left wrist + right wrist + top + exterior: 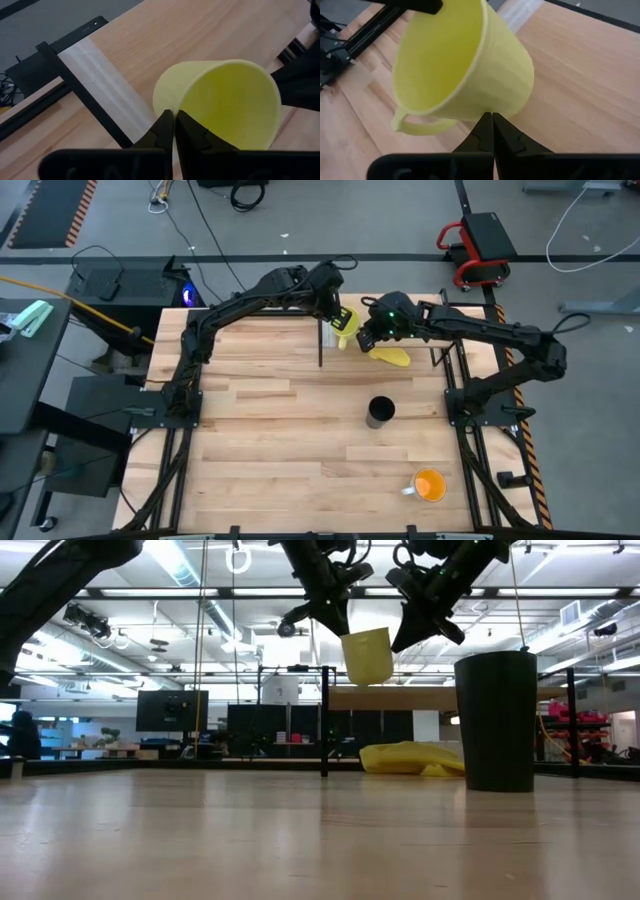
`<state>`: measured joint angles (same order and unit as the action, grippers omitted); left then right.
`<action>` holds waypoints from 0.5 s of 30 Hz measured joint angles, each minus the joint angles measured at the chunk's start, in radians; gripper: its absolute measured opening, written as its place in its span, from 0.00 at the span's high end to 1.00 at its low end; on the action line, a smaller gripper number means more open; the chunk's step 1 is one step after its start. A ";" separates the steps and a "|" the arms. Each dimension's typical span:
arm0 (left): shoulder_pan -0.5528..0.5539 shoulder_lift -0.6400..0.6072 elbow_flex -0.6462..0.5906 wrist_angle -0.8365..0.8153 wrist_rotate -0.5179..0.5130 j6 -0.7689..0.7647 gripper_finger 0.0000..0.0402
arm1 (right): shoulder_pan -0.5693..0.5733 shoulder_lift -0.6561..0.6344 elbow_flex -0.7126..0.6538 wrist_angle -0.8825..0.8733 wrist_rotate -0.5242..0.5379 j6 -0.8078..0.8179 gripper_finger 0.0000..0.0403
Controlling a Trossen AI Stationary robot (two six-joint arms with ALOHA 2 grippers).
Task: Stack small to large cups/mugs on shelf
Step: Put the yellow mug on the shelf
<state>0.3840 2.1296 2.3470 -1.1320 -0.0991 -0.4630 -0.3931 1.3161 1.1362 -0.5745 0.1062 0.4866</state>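
Note:
My left gripper point(174, 131) holds the small yellow mug point(344, 321) in the air over the table's far part, shut on its rim. In the low view the mug point(367, 655) hangs tilted, just above the level of the pale shelf board point(420, 698) on thin black posts. My right gripper point(492, 131) is shut, its tips right beside the mug's outer wall point(505, 70). The black handleless cup point(380, 412) stands upright mid-table. The orange mug point(430, 485) stands on its base near the near right corner. My left gripper pinches the yellow mug's rim point(172, 111), one finger inside the mug and one outside its wall. The mug is lifted clear of the table and tilted, its mouth turned toward the wrist camera. My right gripper's shut tips reach the mug's side beside its handle point(415, 127), toward the base; whether they touch, I cannot tell.
A flat yellow lump point(391, 355) lies on the table under the shelf, just right of the held mug. Black shelf posts point(320, 345) stand at the far edge. Open tabletop point(270, 440) lies on the left and near sides.

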 joint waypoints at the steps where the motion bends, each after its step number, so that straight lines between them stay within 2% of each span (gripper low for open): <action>1: 0.000 0.000 0.000 -0.002 -0.001 0.001 0.96 | 0.000 0.002 0.000 0.001 -0.002 0.000 1.00; 7: 0.000 0.000 0.000 -0.003 0.000 0.004 0.97 | -0.001 0.002 0.000 0.006 -0.003 0.000 1.00; 15: -0.001 0.000 0.000 0.003 0.013 0.004 0.89 | -0.006 0.002 0.000 0.001 -0.006 0.007 1.00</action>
<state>0.3832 2.1296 2.3470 -1.1290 -0.0860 -0.4595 -0.3993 1.3186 1.1358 -0.5739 0.0998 0.4938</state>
